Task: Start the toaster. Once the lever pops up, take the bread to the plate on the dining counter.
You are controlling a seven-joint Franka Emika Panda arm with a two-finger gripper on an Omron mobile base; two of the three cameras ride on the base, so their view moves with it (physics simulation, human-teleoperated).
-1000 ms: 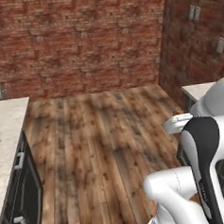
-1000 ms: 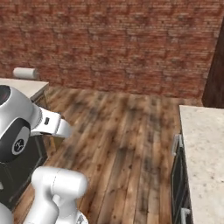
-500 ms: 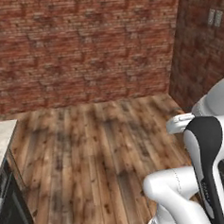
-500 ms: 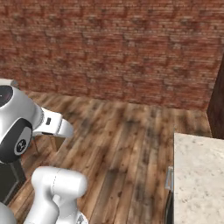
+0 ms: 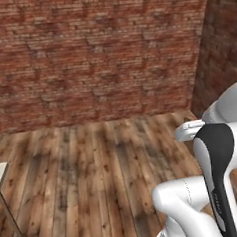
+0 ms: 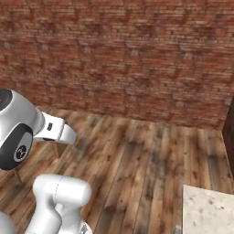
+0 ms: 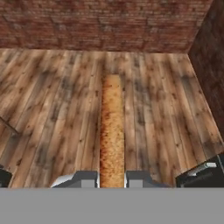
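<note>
Your tool [image 7: 112,178] is clamped on the bread [image 7: 112,127], one finger on each flat face, so in the hand view you see the slice edge-on: a narrow golden-brown strip running straight out from between the fingertips [image 7: 85,178] and away along the line the hand points. That is the relation your next move turns on. The slice's long axis lies along the tool's own axis, its broad faces are pressed by the pads, and its free end leads the way over the wooden floor [image 7: 52,109] toward the brick wall [image 7: 100,22]. The bread is well clear of the floor, carried in the air and touching nothing but the tool. From the base views you have only the arm [image 5: 220,178], folded close to the base, a pale counter corner at the left edge of the left base view, and a corner of speckled beige counter [image 6: 208,210] at the lower right of the right base view; whether that is the dining counter cannot be told from here, and it carries no plate on the part you see. Judging from the task, the toasting is done and you are in the carry. When the plate comes up, the slice will have to be turned from edge-on to flat before release, so plan for a wrist roll as you come over it.
</note>
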